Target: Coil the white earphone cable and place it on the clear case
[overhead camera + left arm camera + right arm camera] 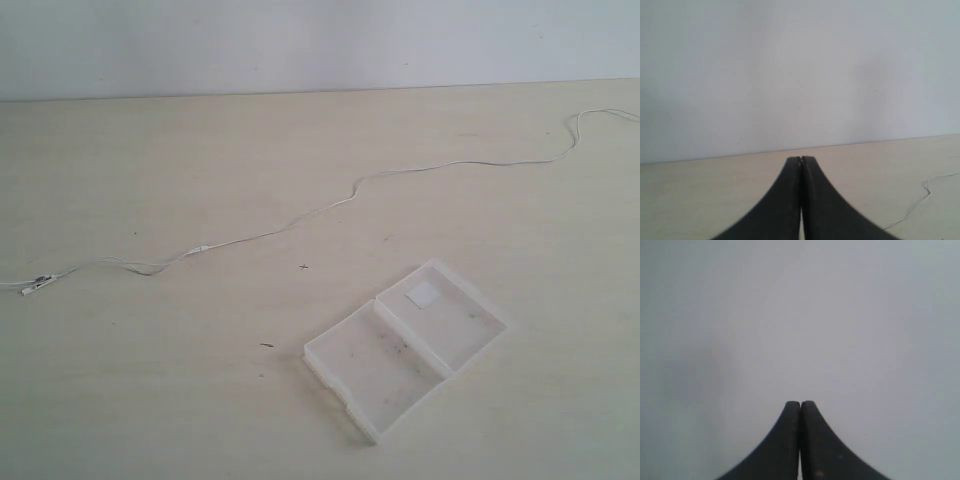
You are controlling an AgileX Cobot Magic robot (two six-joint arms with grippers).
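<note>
The white earphone cable point(300, 220) lies stretched across the table from the far right edge to the left edge, with a tiny inline piece point(200, 249) and small end pieces point(35, 284) at the left. The clear case point(405, 345) lies open near the front right, two hinged halves, a white patch point(423, 293) on the farther half. Neither gripper shows in the exterior view. My left gripper point(801, 159) is shut and empty above the table; a bit of cable point(920, 202) shows beyond it. My right gripper point(800, 403) is shut, facing a blank wall.
The pale wooden table point(150, 400) ends at a grey-white wall point(300, 40) at the back. A few small dark specks point(267, 346) lie on the surface near the case.
</note>
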